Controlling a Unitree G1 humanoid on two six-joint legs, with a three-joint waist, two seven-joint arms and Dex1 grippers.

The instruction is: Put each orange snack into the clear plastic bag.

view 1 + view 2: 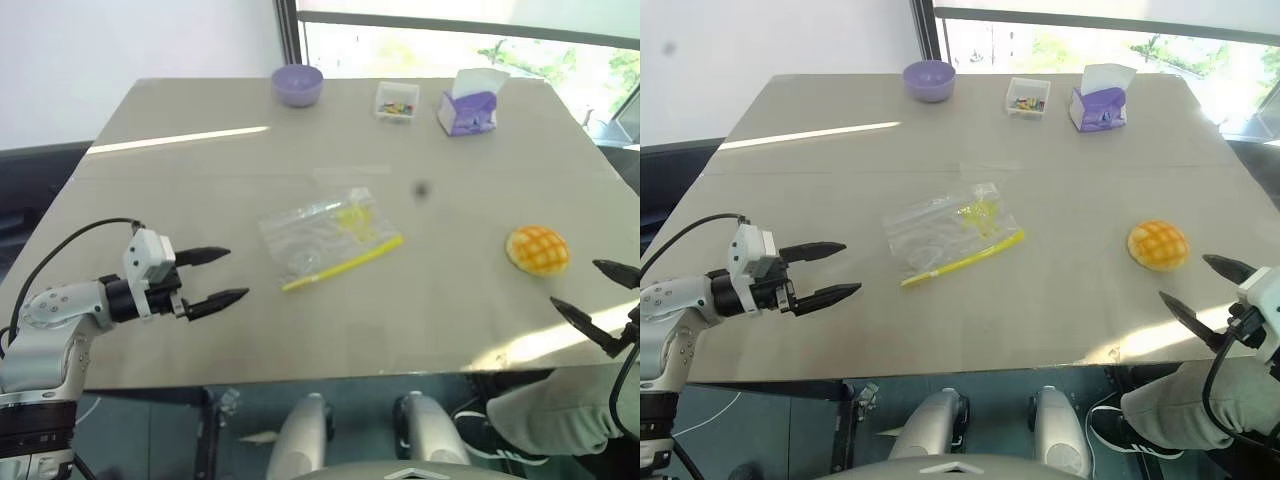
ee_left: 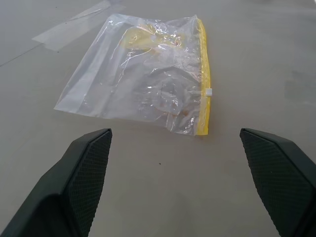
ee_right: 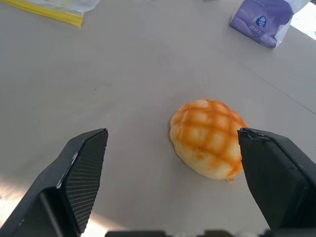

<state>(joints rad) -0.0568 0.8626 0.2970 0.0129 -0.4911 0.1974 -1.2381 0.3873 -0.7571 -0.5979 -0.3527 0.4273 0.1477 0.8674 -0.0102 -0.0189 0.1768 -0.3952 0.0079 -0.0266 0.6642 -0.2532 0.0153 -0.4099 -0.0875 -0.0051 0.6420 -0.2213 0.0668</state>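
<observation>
One orange snack (image 1: 538,249), a domed yellow-orange bun with a criss-cross top, rests on the table's right side; the right wrist view shows it (image 3: 209,138) just ahead of the fingers. My right gripper (image 1: 598,297) stands open near the front right edge, a little short of the bun, touching nothing. The clear plastic bag (image 1: 325,235) lies flat mid-table with its yellow seal strip (image 2: 204,84) toward the front. To the bag's left my left gripper (image 1: 222,275) is open and points at it from a short distance.
Along the table's far edge stand a purple bowl (image 1: 298,84), a small clear box of colourful bits (image 1: 397,101) and a purple tissue box (image 1: 469,105). A person's leg and shoe (image 1: 525,420) sit below the front right edge. The grey table (image 1: 180,190) is bare on its left.
</observation>
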